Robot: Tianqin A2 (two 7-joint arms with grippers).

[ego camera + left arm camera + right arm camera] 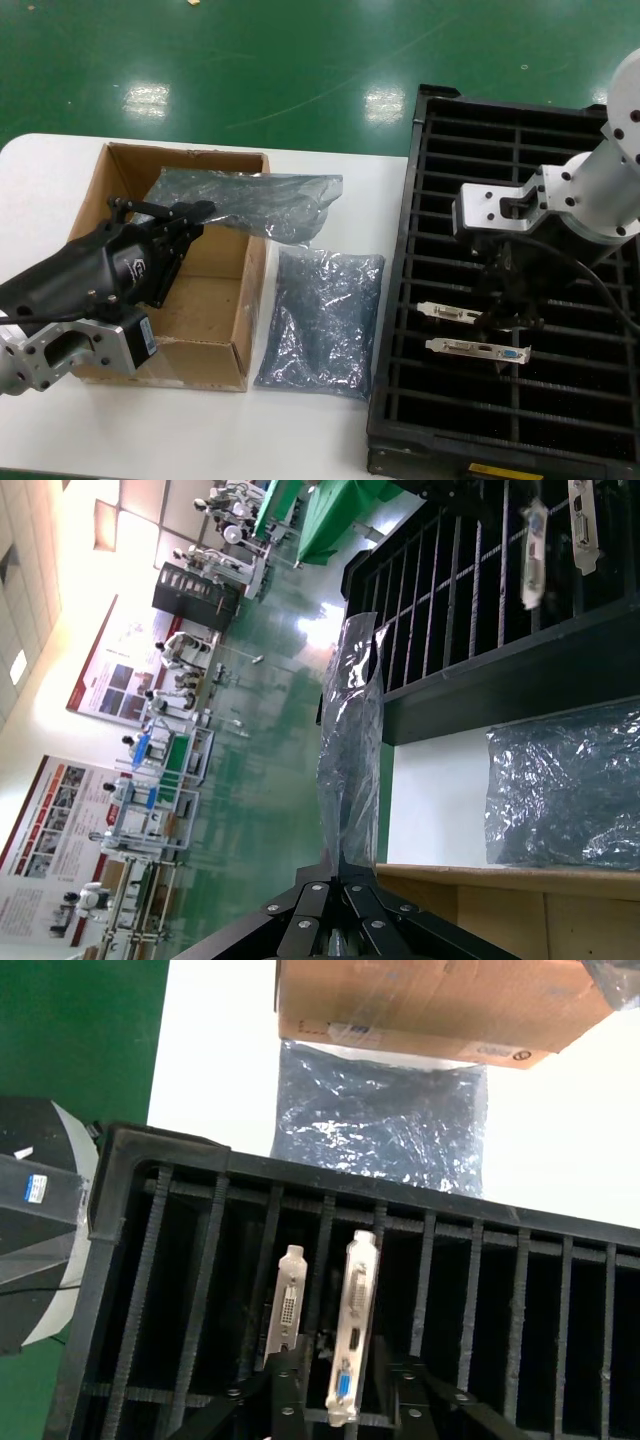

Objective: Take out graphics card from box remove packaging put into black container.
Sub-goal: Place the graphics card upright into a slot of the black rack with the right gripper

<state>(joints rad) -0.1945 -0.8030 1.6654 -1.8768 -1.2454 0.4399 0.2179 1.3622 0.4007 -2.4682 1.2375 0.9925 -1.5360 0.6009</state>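
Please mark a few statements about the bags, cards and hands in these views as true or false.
1. The left hand holds a packaging bag above the box. True.
2. The black container holds no cards. False: two cards stand in its slots, one beside the other.
3. A second bag lies flat on the table between box and container. True.
4. The right hand hangs over the box. False: it is over the container, at a card.

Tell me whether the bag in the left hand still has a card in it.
Empty, apparently: the bag hangs thin, translucent and limp from the left hand.
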